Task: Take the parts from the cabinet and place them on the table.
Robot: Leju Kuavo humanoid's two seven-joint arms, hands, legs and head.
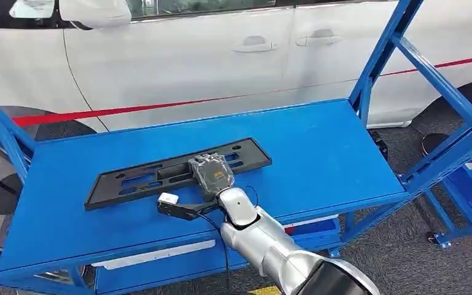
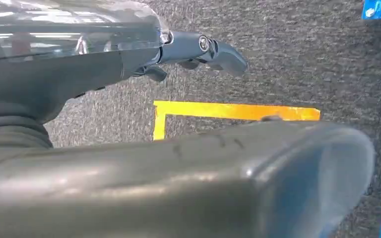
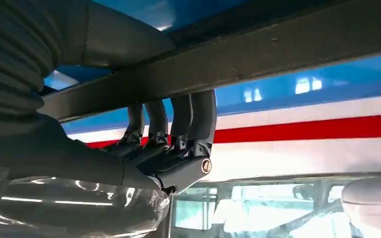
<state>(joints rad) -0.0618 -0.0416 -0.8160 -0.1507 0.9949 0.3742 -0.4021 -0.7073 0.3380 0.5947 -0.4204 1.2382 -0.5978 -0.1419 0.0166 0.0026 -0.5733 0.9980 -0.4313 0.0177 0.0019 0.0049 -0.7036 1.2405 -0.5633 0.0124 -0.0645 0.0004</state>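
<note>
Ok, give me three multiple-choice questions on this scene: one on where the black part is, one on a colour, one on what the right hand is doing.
1. Where does the black part lie?
A. on the blue shelf
B. on the floor
C. on the car's roof

2. What colour is the stripe along the white car?
A. green
B. red
C. yellow

3. What is the right hand doing?
A. hanging free
B. resting flat on the carpet
C. gripping the black part

Answers: 1 A, it rests flat on the shelf top; 2 B, red in the head view; 3 C, the fingers curl round its edge.
</note>
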